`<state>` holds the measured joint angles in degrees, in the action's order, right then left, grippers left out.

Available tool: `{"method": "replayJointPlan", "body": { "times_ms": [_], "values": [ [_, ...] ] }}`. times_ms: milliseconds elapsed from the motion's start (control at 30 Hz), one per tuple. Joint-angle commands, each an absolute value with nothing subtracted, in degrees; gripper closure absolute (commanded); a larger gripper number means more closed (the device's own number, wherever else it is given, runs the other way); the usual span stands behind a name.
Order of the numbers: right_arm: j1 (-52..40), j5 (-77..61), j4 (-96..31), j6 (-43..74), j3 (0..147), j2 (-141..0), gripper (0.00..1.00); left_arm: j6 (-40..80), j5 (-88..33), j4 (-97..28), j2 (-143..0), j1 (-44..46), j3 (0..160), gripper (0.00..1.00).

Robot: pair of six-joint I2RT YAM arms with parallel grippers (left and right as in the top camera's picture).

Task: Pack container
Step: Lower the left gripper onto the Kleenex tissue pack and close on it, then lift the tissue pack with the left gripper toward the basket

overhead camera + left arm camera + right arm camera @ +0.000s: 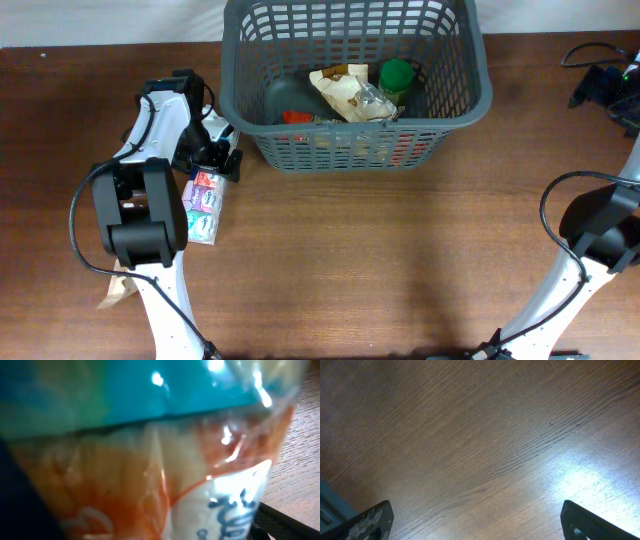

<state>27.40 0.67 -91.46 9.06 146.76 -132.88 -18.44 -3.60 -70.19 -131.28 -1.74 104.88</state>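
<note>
Pick-up step, I reckoned: left pincer [220, 152] hung wide open over the packet [203, 205] at 9 o'clock on the bench [400, 260]. Container [350, 150] sat at 12 o'clock, part-filled. Right pincer [475, 525] gaped empty. Next: close, lift, carry toward 2 o'clock.

Overhead, we look straight down on the desk [350, 260], left wrist, we sit blurringly close against a plastic packet [150, 460], right wrist, we face bare wood from nearby, desk grain shared by all.
</note>
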Motion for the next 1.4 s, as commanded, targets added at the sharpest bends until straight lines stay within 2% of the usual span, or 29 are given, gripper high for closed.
{"method": "replayJointPlan", "body": {
  "times_ms": [0, 433, 467, 567, 700, 833, 1100, 1367],
  "values": [
    [27.4, 1.58, -91.46, 9.32, 146.52, -132.62, 0.01, -18.06, -3.81, -69.8, -131.46, -2.2, 104.88, 0.01],
    [27.4, 1.58, -91.46, 9.32, 146.52, -132.62, 0.01, -18.06, -5.1, -68.9, -131.46, -2.17, 104.88, 0.02],
    [27.4, 1.58, -91.46, 9.3, 146.52, -132.62, 0.01, -18.06, -5.1, -68.9, -131.46, -2.17, 104.88, 0.11],
    [27.4, 1.58, -91.46, 9.3, 146.52, -132.62, 0.01, -18.06, -5.08, -68.88, -131.46, -2.17, 104.88, 0.62],
    [27.4, 1.58, -91.46, 9.3, 146.52, -132.62, 0.01, -18.04, -5.1, -68.49, -131.46, -2.17, 104.88, 0.96],
    [27.4, 1.58, -91.46, 9.3, 146.52, -132.62, 0.01, -17.96, -5.08, -68.2, -131.46, -2.2, 104.88, 0.98],
    [27.4, 1.58, -91.46, 9.3, 146.52, -132.62, 0.01, -10.55, -5.1, -68.25, -131.46, -4.36, 106.74, 0.98],
    [27.4, 1.58, -91.46, 9.3, 146.52, -132.62, 0.01, -4.69, -6.13, -74.67, -131.44, -9.15, 119.13, 0.98]
  ]
}}
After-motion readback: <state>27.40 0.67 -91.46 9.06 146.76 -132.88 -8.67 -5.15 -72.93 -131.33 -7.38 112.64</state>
